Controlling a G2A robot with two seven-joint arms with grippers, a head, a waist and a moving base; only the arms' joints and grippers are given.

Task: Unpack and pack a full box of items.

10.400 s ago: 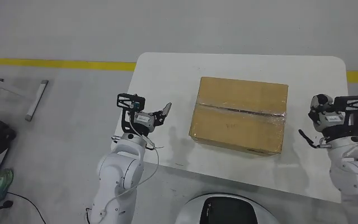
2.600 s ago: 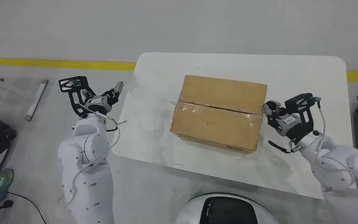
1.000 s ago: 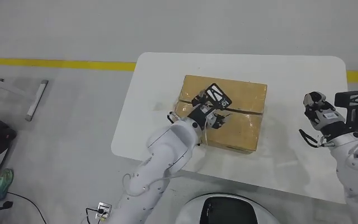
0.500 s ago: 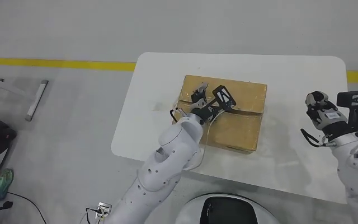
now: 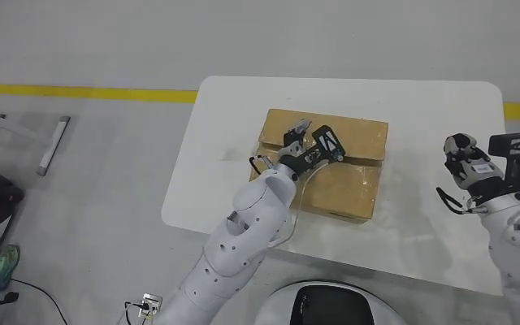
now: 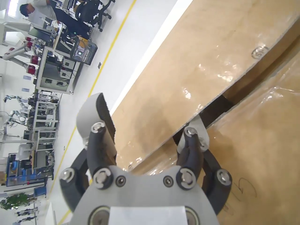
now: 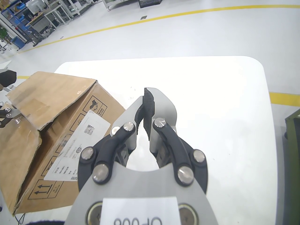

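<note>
Box flap [image 6: 211,36] between left gripper's [image 6: 147,118] parted fingers [image 6: 102,118], one beneath.

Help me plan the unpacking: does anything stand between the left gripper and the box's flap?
Nothing visible does. The left gripper is at the seam of the box, one finger tucked under the far flap, the other above it. The right gripper hangs shut over the table, off to the side.
</note>
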